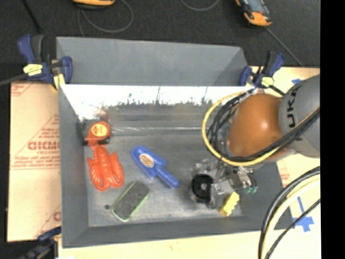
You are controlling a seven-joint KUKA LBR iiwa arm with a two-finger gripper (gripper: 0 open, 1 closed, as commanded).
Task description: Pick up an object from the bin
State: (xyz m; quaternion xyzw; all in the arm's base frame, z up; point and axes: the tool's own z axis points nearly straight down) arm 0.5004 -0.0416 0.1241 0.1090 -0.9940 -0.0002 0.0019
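A small black round object lies on the bin floor in the near right quarter, directly at the lower end of the pincer and apparently in contact with its left side. A small yellow block lies just beside the pincer on the near right, close to the front wall. The pincer is down among these two items, low over the floor. Whether it is wide, narrow or holding anything cannot be told, as its metal parts and the two items crowd together. Neither item is confirmed as gripped. Above the pincer sits the rounded orange cover of the wrist, ringed by looped black and yellow cables, with the grey arm entering from the right. To the left of the black object, well apart from the pincer, a blue handled tool lies diagonally near the floor's centre. A flat black pad with a green edge lies tilted near the front wall, just below the blue tool's left end. An orange toy lobster lies further left. An orange-and-black tape measure rests just above the lobster, against the left wall of the grey bin.
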